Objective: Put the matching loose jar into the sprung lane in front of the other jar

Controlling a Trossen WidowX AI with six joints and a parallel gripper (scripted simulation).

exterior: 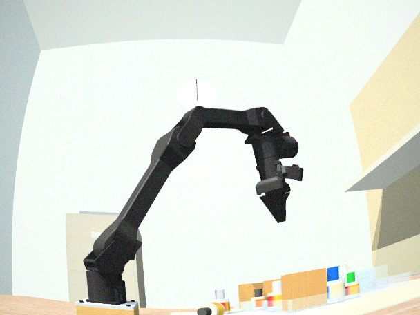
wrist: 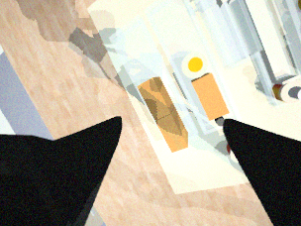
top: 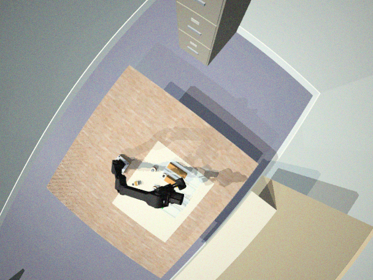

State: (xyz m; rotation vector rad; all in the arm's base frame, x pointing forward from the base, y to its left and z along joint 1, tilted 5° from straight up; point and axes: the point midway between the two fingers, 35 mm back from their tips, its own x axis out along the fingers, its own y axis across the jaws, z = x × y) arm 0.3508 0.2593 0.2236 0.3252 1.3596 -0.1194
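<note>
Exterior view, left to right: arm base (exterior: 105, 304) on the table; a tipped jar (exterior: 212, 308) beside an upright jar (exterior: 221, 298); orange boxes (exterior: 304, 288); the lanes (exterior: 345, 283) with jars on the right. Which loose jar matches cannot be told. The gripper (exterior: 279, 207), spread and holding nothing, hangs high above, probably for clearance. The boxes crowd the approach.
</note>
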